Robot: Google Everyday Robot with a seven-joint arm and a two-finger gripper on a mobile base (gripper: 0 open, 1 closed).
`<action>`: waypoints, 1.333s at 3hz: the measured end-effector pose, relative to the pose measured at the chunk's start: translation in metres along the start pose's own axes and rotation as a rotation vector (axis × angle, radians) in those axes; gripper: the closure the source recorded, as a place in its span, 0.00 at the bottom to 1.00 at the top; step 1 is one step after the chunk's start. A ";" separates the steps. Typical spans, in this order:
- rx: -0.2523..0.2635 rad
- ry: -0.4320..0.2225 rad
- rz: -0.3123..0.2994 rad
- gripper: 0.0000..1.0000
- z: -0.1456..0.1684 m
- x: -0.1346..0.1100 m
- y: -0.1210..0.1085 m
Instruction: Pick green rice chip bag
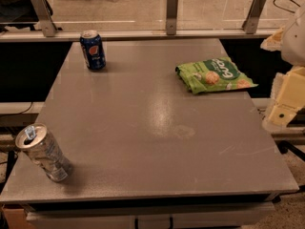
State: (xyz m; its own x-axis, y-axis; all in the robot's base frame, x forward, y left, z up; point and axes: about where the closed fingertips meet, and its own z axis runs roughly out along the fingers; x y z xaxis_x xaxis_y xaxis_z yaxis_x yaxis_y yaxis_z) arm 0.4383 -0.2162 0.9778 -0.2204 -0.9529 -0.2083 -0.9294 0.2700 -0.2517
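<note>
The green rice chip bag [215, 75] lies flat on the grey table [143, 128], at the far right. It is bright green with white lettering and round orange-beige chip pictures. My gripper [285, 99] shows as cream-coloured parts at the right edge of the view, beyond the table's right side. It is to the right of the bag and a little nearer to me, apart from it, and holds nothing that I can see.
A blue soda can [93, 49] stands upright at the far left of the table. A silver can [44, 152] stands at the near left corner. A rail with metal posts [171, 12] runs behind the table.
</note>
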 end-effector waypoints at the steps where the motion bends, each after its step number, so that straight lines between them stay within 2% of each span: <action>1: 0.008 -0.009 -0.005 0.00 -0.001 -0.002 -0.001; 2: 0.026 -0.063 0.001 0.00 0.021 -0.013 -0.023; 3: 0.060 -0.157 0.002 0.00 0.061 -0.034 -0.074; 4: 0.072 -0.262 0.007 0.00 0.103 -0.059 -0.122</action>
State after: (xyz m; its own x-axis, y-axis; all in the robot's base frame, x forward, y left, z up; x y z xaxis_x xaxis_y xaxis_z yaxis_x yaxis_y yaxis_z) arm 0.5949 -0.1782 0.9231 -0.1343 -0.8852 -0.4453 -0.9026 0.2947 -0.3136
